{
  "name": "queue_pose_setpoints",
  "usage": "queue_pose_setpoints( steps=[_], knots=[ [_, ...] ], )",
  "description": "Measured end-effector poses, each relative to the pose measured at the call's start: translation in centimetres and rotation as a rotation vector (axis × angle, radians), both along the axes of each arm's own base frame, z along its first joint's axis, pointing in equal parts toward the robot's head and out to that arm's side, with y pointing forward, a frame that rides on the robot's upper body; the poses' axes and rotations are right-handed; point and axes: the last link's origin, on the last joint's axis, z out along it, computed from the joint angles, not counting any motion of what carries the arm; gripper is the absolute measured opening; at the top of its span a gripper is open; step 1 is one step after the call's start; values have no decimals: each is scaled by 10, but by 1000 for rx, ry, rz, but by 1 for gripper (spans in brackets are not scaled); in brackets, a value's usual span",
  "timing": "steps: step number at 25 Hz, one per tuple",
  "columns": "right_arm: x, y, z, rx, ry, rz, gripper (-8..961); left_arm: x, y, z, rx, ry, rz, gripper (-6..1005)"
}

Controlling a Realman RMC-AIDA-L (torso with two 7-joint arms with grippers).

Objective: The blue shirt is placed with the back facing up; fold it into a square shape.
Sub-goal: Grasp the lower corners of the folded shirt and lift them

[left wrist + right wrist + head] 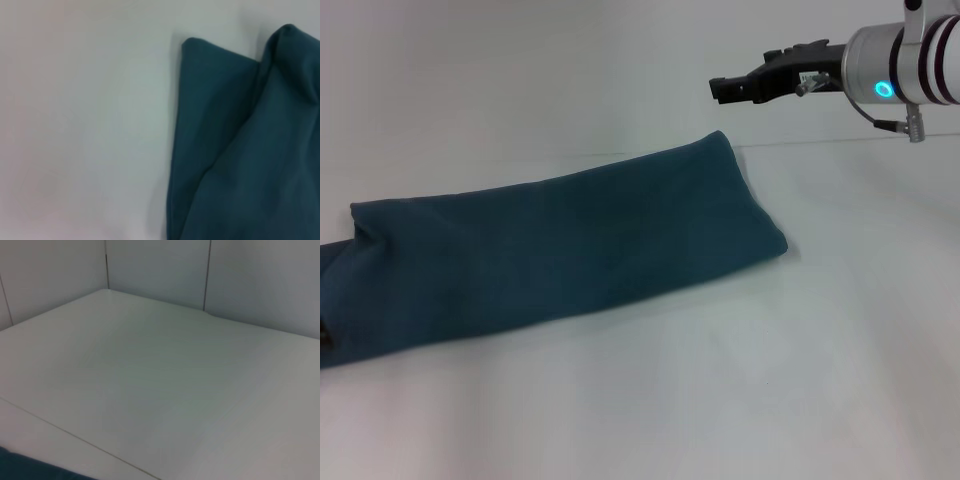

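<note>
The blue shirt lies on the white table as a long folded strip, running from the left edge up toward the right. Its plain side faces up and no lettering shows. My right gripper hangs in the air just beyond the strip's far right end, apart from the cloth and holding nothing. The left wrist view shows one end of the shirt with overlapping folded layers. A sliver of the shirt shows in the right wrist view. My left gripper is out of view.
The white table stretches in front of and behind the shirt. A seam in the tabletop runs below the right arm. Grey wall panels stand at the table's far edge.
</note>
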Motion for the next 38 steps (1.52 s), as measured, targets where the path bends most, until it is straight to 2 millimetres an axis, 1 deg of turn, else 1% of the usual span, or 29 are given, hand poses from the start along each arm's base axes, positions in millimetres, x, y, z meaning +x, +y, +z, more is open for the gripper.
queue_pose_setpoints(
  steps=[6,13,20,27,38],
  knots=[
    [1,-1,1,3,2,1,926,-12,2,-5,38,-11,26,936],
    [-1,-2,-3,-6,-1,8,926,-15,7,-6,65,-8,25,936],
    [-3,-3,-5,-15,-5,13,926,-17,10,-11,65,-9,26,937],
    [-3,-3,-6,-21,-7,15,925,-12,15,-19,50,-20,15,937],
    [1,-5,-7,-22,-7,6,925,4,32,-26,24,5,-50,922]
  ],
)
